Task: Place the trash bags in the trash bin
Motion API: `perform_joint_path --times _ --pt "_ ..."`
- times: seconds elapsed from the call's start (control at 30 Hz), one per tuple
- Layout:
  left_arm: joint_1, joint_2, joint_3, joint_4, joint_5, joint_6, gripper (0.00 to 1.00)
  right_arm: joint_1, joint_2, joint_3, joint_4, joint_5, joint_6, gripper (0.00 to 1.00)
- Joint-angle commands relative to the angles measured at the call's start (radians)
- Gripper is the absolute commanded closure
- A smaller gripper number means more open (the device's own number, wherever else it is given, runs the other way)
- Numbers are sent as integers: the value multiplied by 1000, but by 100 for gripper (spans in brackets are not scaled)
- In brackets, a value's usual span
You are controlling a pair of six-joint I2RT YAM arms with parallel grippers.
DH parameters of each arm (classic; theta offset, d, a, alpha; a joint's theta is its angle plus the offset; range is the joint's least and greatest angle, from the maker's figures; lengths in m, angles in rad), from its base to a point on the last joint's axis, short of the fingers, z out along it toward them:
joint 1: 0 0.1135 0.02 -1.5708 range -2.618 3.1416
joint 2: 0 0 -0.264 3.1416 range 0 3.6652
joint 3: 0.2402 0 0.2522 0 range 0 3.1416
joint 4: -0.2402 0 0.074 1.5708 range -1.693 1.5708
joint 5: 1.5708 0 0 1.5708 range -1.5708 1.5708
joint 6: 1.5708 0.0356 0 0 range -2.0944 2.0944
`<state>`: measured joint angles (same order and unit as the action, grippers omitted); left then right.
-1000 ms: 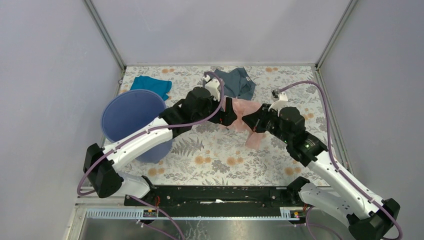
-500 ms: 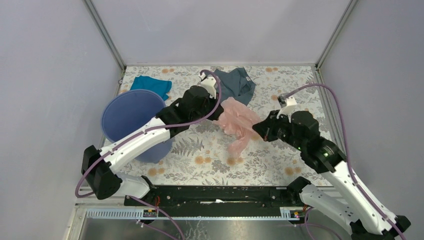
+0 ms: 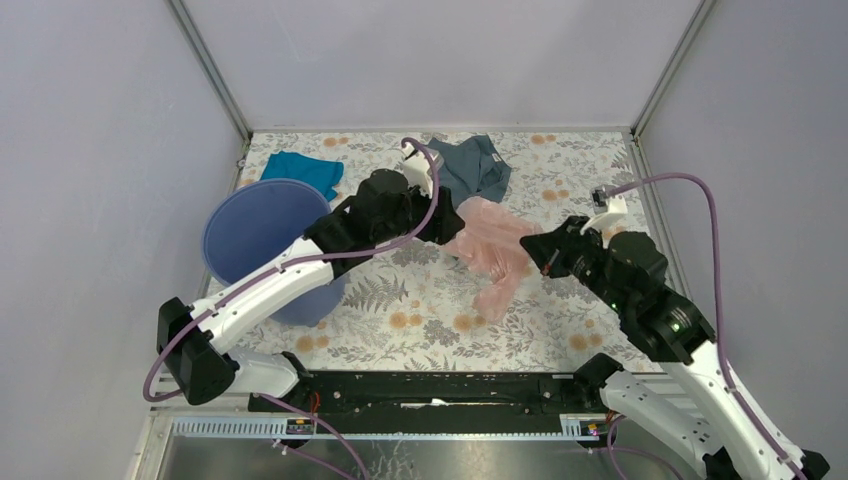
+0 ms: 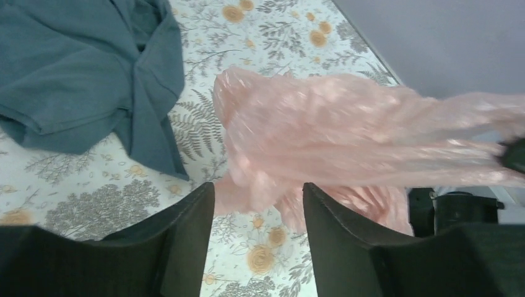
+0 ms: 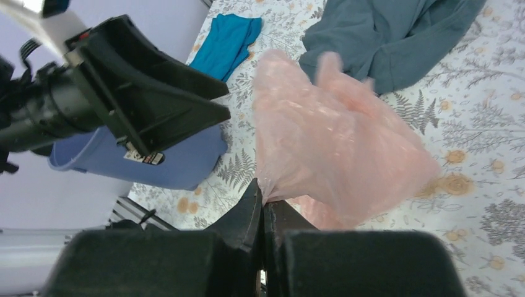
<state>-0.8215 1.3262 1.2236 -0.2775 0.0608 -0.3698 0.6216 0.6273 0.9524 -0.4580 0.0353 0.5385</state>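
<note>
Item: trash bag (image 3: pixel 492 240), pink film, lifted above the counter (image 3: pixel 420 300); one edge clamped in right end effector (image 5: pixel 263 197), opposite edge at the parted left end effector (image 4: pixel 257 192). Receptacle: trash bin (image 3: pixel 255 235), near the counter's left edge, well apart.

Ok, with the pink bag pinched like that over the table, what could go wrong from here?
1. Only the right gripper pinches the trash bag, by a small bunch of thin film; the left gripper stands open, so the bag may slip or tear.
2. The trash bin sits far left with the left arm crossing its near edge; carrying the bag over could bump arm or bin.
</note>
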Motion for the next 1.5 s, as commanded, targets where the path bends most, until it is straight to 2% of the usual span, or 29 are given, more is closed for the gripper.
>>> perform_joint_path --times 0.0,0.07,0.17,0.27,0.37,0.47,0.6,0.73,0.87,1.1,1.2,1.37,1.47 --pt "6 -35 4 87 119 36 30 0 91 44 34 151 155 100" --pt "6 -60 -17 117 137 38 14 0 120 75 -30 277 260 99" --pt "5 -89 -59 204 268 50 2 0 172 128 -98 340 392 95" --pt "-2 -74 -59 236 392 56 1 0 262 212 -224 346 492 97" --pt "-18 -51 -51 225 405 64 1 0 324 284 -313 333 548 100" --pt "-28 -14 -29 196 444 57 3 0 337 295 -322 321 592 100" --pt "-53 46 6 175 549 35 1 0 328 305 -326 413 640 100" --pt "-138 65 -13 179 495 59 1 0 322 323 -344 524 716 100" --pt "-214 79 -31 167 366 81 1 0 313 295 -322 536 788 100" --pt "-229 135 -24 101 117 -6 1 0 303 261 -307 512 891 100" --pt "-229 143 -54 137 117 -47 1 0 296 258 -306 512 916 100" --pt "-229 161 -133 294 252 -140 1 0 280 240 -293 503 966 100" --pt "-229 189 -141 311 278 -167 1 0 279 233 -282 486 984 100"
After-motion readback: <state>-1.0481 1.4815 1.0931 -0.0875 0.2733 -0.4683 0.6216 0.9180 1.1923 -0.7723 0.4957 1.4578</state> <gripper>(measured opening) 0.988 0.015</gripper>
